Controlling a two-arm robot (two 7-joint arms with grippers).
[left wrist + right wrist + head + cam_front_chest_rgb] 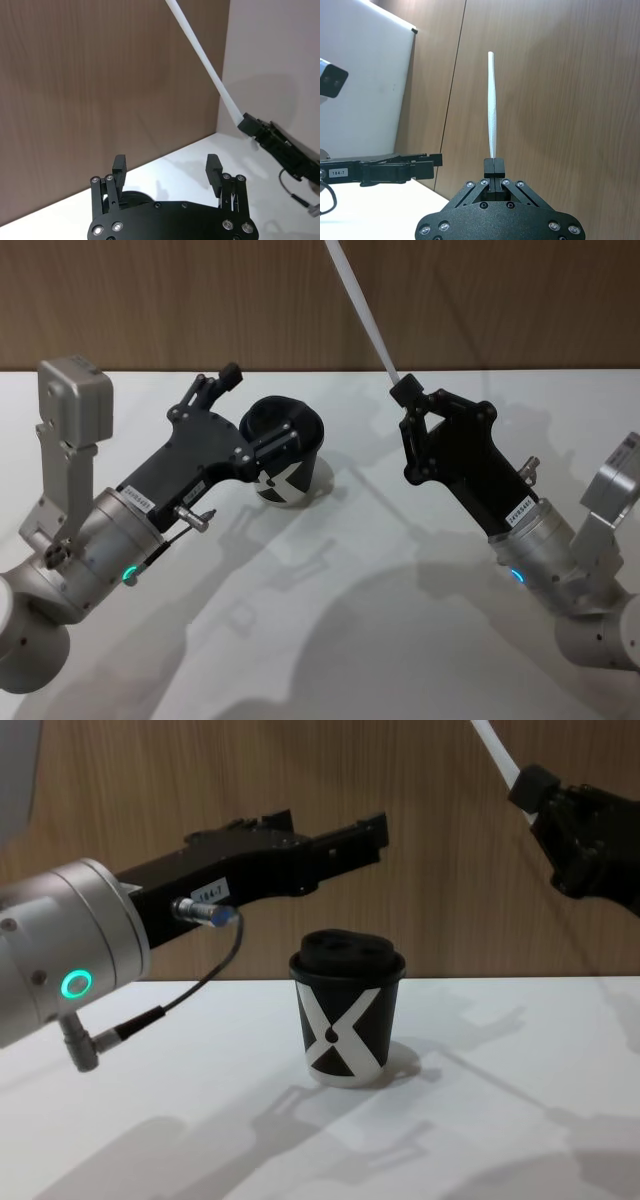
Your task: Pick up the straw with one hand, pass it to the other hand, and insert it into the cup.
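The white straw [365, 315] stands slanted up and away from my right gripper [404, 392], which is shut on its lower end, high above the table to the right of the cup. The right wrist view has the straw [492, 105] rising straight out of the closed fingertips [494, 166]. The black cup [345, 1020] with a white X and domed lid stands upright on the table. My left gripper [166, 165] is open with nothing between its fingers. It hovers above lid height over the cup [290, 480], pointing toward the right gripper [530, 788].
The white table [400, 640] is bare around the cup. A brown wooden wall [500, 300] runs close behind it. A grey cable [190, 990] loops under the left wrist.
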